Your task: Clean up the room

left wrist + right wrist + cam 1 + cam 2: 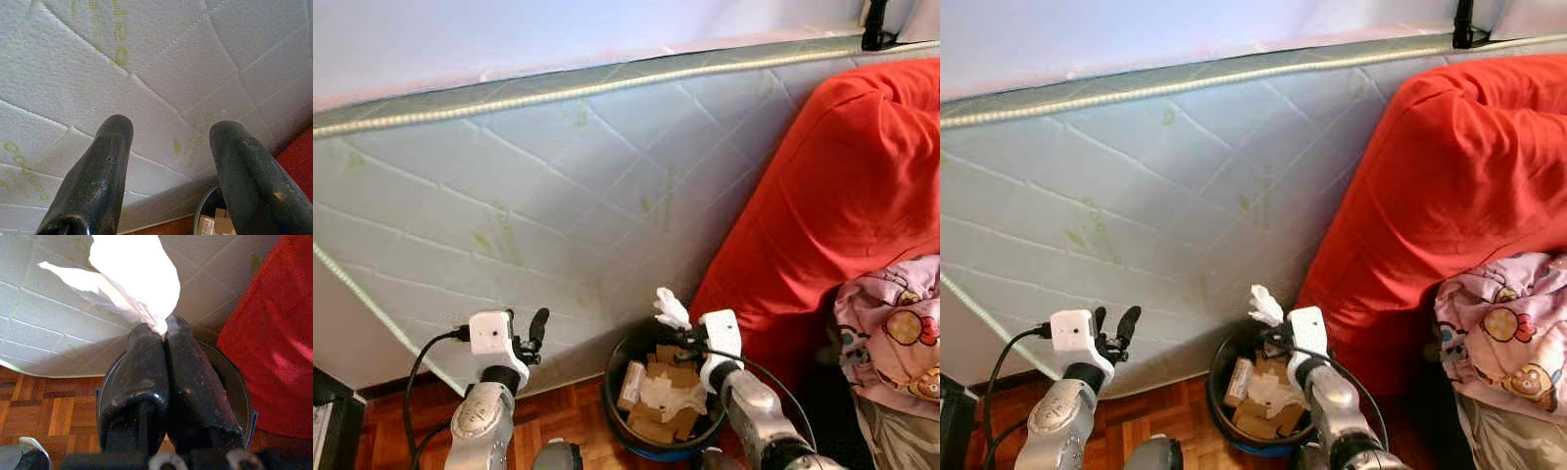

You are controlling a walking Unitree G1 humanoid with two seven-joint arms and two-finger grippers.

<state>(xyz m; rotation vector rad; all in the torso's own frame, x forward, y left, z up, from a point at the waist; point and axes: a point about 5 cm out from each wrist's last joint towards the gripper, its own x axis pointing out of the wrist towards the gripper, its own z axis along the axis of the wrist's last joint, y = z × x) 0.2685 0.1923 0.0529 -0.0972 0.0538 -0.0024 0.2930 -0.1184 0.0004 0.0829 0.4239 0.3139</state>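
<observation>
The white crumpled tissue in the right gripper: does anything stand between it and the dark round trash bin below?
Nothing visible does. The right gripper holds the white crumpled tissue above the open dark round trash bin, which already contains cardboard scraps. The left gripper is off to the side.

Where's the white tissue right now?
The white tissue is pinched in the right gripper, directly above the black bin, beside the red bedding.

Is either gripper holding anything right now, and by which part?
The right gripper pinches a crumpled white tissue by its lower twisted end, over the bin. The left gripper is open, holding nothing.
</observation>
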